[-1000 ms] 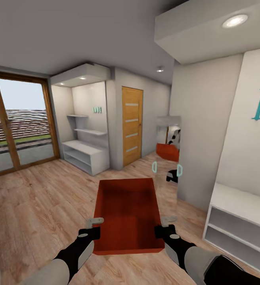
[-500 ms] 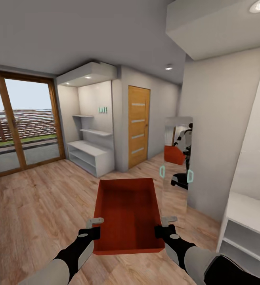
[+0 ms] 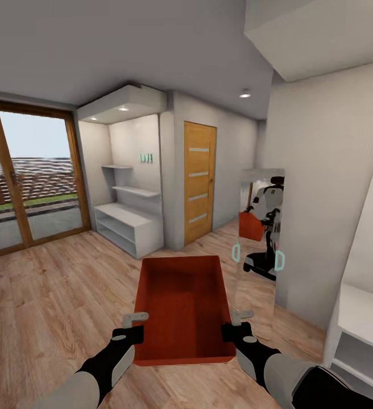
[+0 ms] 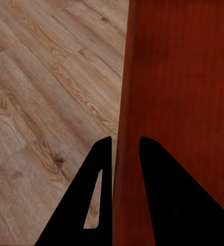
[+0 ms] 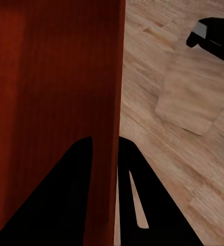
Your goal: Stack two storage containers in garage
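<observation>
One orange-red storage container (image 3: 181, 307) hangs open side up in front of me, held between both arms above light wood planks. My left gripper (image 3: 134, 321) is shut on its left wall, and the left wrist view has the two dark fingers straddling that thin wall (image 4: 125, 148) of the container (image 4: 183, 102). My right gripper (image 3: 240, 318) is shut on the right wall, pinched the same way (image 5: 105, 141) on the container (image 5: 55, 77). The bin is empty inside. The garage is out of view.
A tall mirror (image 3: 260, 227) on the right wall reflects the robot and the bin. Ahead stand a closed wooden door (image 3: 199, 182) and a white shelf unit (image 3: 127, 227). A wood-framed glass door (image 3: 27, 182) is at the left, and low white shelving (image 3: 363, 324) at the right.
The camera has moved: the mirror and the right-hand shelving have slid rightward in the picture. The container and both grippers keep their place in front of me.
</observation>
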Controlling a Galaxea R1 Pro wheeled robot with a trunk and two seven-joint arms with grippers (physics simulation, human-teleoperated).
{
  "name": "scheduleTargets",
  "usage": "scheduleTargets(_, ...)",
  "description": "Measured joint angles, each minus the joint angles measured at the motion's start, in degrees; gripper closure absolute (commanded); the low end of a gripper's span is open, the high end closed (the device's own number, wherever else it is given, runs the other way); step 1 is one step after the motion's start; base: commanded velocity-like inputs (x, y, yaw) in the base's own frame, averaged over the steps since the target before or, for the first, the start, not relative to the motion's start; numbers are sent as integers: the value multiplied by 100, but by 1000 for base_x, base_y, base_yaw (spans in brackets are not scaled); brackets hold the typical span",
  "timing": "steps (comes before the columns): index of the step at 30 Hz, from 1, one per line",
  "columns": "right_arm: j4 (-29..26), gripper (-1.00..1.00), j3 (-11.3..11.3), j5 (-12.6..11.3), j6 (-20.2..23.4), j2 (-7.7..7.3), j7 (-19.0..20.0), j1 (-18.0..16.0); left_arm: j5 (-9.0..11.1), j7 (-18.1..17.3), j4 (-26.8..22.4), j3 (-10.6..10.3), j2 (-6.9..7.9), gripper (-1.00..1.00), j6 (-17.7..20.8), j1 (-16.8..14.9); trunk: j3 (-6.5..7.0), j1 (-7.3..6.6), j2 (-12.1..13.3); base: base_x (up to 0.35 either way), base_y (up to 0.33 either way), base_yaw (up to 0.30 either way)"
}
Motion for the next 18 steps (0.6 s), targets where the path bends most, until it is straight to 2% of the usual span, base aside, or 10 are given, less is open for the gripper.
scheduleTargets(1,-1,100,-1,2,1,17,-22,0,-125,-53,0,124,1,100,11,1,0,0,0,320,0,0)
scheduleTargets(2,-1,100,-1,3,1,23,-34,0,-163,-67,0,161,1,100,12,1,0,0,0,320,0,0)
scheduleTargets(7,-1,100,15,-13,1,30,-45,0,-172,-66,-2,164,4,100,11,1,0,0,0,320,0,97)
scheduleTargets(18,-1,100,25,-11,2,51,-74,0,-156,-105,7,165,27,100,0,1,0,0,0,320,0,256)
